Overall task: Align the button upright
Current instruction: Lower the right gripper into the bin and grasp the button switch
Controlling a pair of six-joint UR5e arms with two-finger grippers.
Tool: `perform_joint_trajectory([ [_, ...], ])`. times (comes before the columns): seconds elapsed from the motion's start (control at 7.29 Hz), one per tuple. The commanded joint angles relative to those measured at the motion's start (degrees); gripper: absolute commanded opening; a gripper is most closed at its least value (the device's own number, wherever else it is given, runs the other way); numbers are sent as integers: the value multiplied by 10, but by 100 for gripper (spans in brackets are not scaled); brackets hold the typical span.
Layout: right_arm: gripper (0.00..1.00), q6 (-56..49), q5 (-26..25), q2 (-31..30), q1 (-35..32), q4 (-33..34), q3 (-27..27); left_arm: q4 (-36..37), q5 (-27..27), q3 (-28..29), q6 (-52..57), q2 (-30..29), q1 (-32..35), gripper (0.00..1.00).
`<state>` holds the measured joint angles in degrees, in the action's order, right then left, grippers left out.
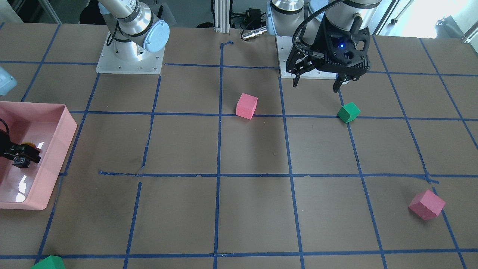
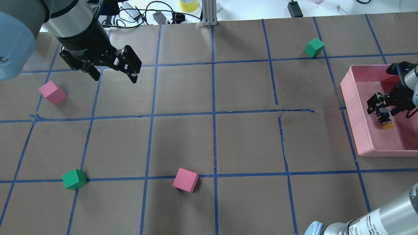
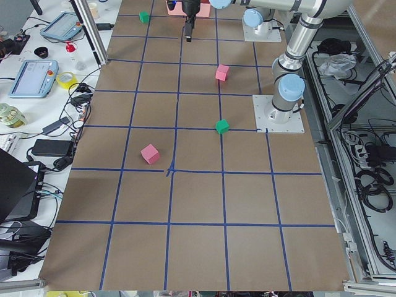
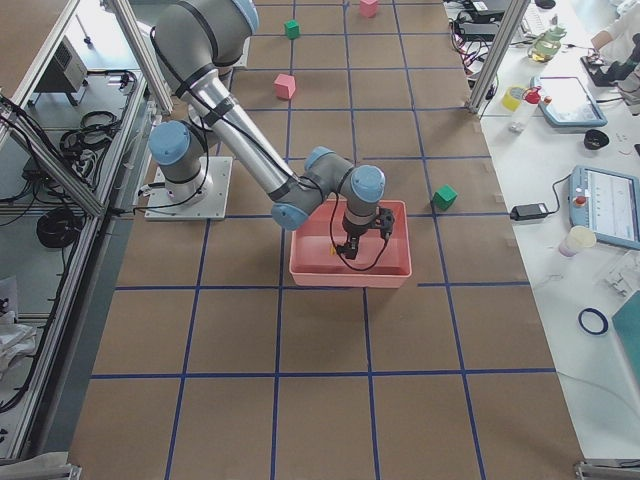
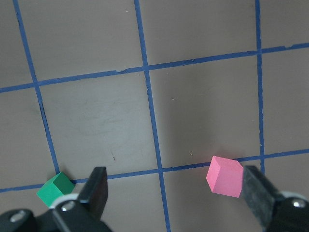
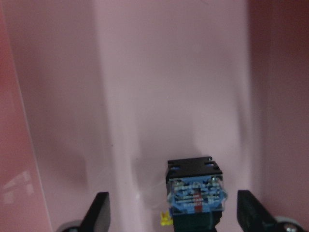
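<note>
the button (image 2: 386, 120) lies in the pink tray (image 2: 351, 107) by the table's right edge. it looks to be on its side, yellow cap toward the robot's edge, so it's not upright yet. the right gripper (image 6: 174, 195) straddles it, jaws wide, touching nothing; grasping and turning remain. the left gripper (image 2: 114, 78) hangs spread and empty above the table's left half.

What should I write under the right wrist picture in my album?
Open right claw with one finger on each side of the button inside the pink tray.
</note>
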<state>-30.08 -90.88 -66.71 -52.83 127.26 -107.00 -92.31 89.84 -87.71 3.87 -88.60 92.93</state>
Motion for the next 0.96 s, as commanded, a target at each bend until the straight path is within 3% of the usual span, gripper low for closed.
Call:
perform_joint_trajectory([
  [0.0,65,-4,-2,0,-1,0,-1,0,1,0,0,0,0,100],
  [0.41,8,-24,-12,-2,0,0,1,-2,2,0,0,2,1,100],
  [0.55,0,-27,-11,-3,0,-1,4,-2,2,0,0,2,1,100],
  [0.82,0,-28,-11,-5,0,-3,7,-2,2,0,0,2,1,100],
])
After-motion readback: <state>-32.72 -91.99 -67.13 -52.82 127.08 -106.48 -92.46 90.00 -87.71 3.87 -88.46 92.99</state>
